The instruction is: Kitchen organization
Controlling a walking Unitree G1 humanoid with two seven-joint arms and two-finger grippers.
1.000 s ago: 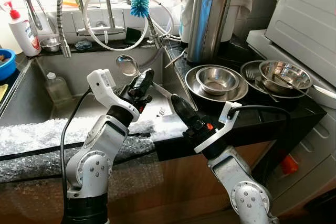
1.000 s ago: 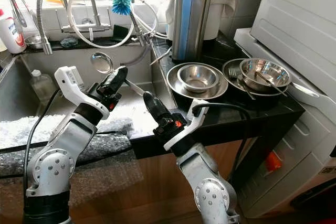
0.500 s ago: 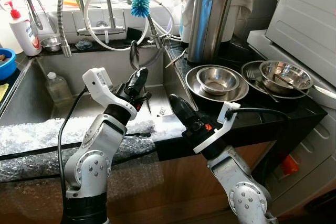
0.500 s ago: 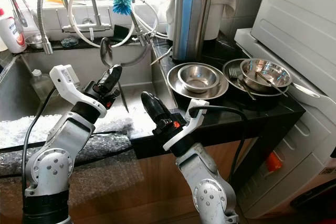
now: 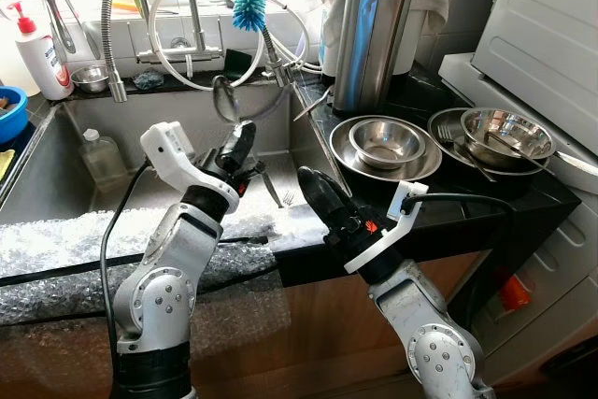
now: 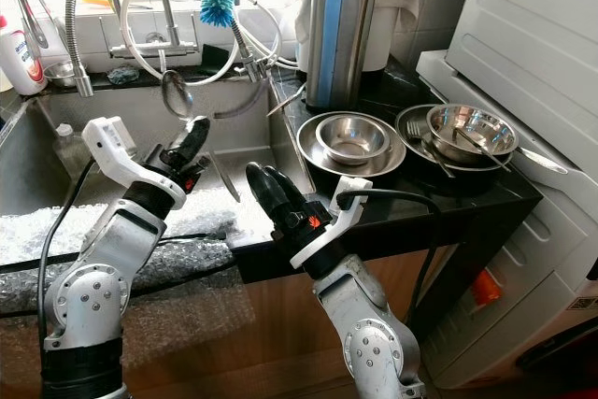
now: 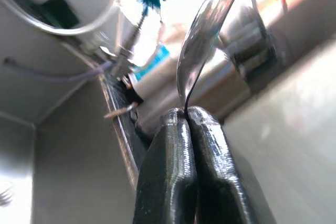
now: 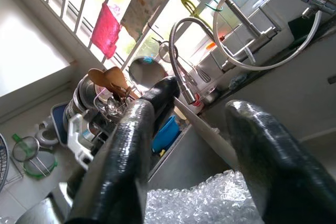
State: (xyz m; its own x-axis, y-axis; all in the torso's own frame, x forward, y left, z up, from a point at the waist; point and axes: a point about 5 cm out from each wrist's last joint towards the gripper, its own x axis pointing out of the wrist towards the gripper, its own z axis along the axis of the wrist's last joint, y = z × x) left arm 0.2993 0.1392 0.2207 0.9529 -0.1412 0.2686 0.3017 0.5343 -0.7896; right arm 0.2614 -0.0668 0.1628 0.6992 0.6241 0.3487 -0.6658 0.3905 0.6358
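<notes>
Left eye view shows a steel sink [image 5: 56, 170] set into a dark tabletop [image 5: 486, 198], with a strip of bubble wrap [image 5: 84, 249] lying along the front edge of the sink. A white appliance [image 5: 551, 35] stands at the far right of the tabletop. Behind the sink, two spring taps [image 5: 117, 25] rise from the back ledge, and a blue bottle brush [image 5: 249, 0] hangs among their hoses. A tall steel knife block [image 5: 369, 39] stands at the back of the tabletop, beside the sink. In front of it sits a stack of steel bowls [image 5: 385, 144], and just to its right a second bowl [image 5: 505, 133] rests on a plate with cutlery in it. A white soap bottle [image 5: 37, 53] with a red pump stands at the back left corner of the sink.

The left gripper [image 5: 243, 137] is raised over the sink, its fingers pressed together on the handle of a steel ladle [image 5: 227, 97], whose scoop points up toward the taps. The left wrist view shows the thin handle pinched between the two pads [image 7: 168, 177]. The right gripper [image 5: 313, 192] hovers over the front edge of the sink beside the tabletop, its fingers [image 8: 131, 150] spread apart and holding nothing.
</notes>
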